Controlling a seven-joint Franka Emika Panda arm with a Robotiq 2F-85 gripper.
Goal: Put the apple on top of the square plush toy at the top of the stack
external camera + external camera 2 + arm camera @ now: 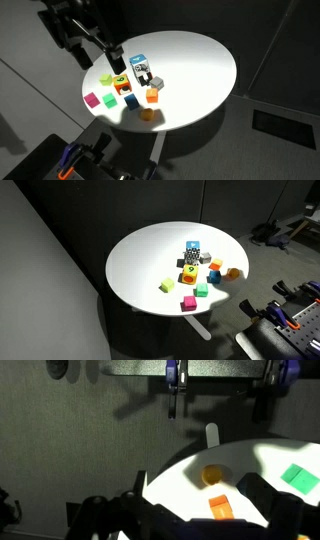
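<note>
The apple [147, 113], a small yellow-orange ball, lies on the white round table [200, 60] near its edge, next to an orange cube [152, 96]. It also shows in the other exterior view [232, 273] and in the wrist view [213, 475]. The square plush toy [139, 63] with a light-blue top sits uppermost on the stack [191, 252] of black-and-white marked cubes. My gripper [118, 62] hangs open and empty, high above the table and apart from the apple. Its dark fingers [200, 525] frame the bottom of the wrist view.
Loose cubes lie around the stack: green [107, 79], magenta [92, 100], green [110, 100], yellow [186, 277] and the orange cube [220, 508]. A black stand with coloured clamps [70, 160] stands beside the table. Grey floor surrounds the table.
</note>
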